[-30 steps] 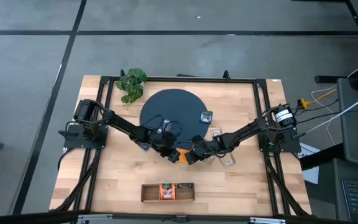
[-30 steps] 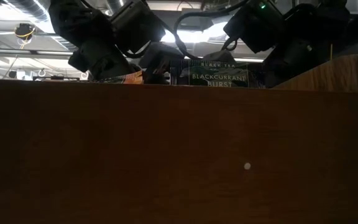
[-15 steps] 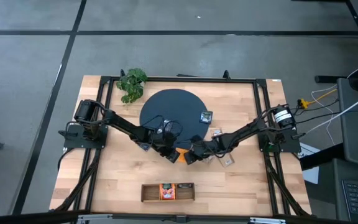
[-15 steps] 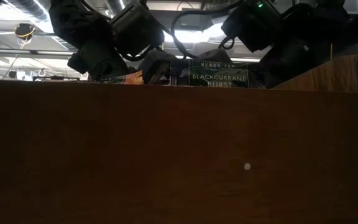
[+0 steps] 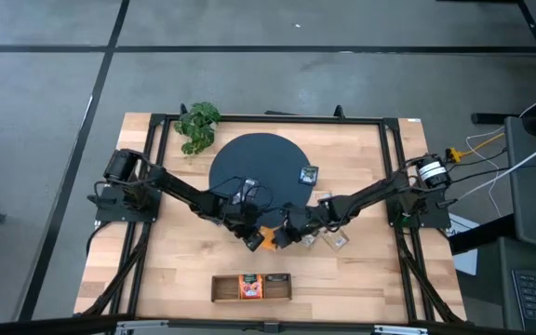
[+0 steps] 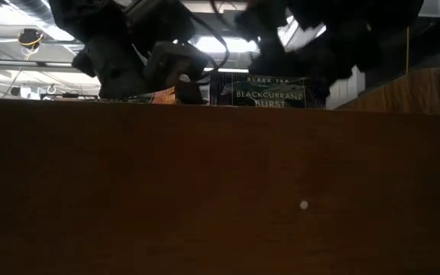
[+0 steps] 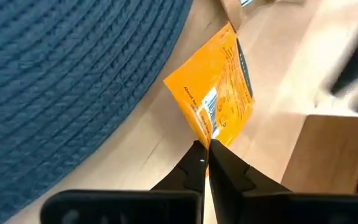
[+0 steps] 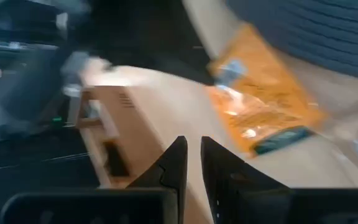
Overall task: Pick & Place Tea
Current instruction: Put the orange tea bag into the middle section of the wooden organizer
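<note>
1. Since the earlier frame, both arms have drawn slightly toward the wooden tray [image 5: 251, 287], and the left gripper [image 7: 205, 148] has closed.
2. Dark round mat [image 5: 260, 169] lies mid-table; the plant [image 5: 197, 125] sits at its far-left edge.
3. Left gripper: fingers pinched together on an orange tea sachet [image 7: 217, 102], just off the mat's near edge.
4. Right gripper [image 8: 193, 152]: narrowly parted, holding nothing, close beside that sachet.
5. Further sachets [image 5: 333, 238] lie near the right arm; others rest on the mat [image 5: 308, 173].
</note>
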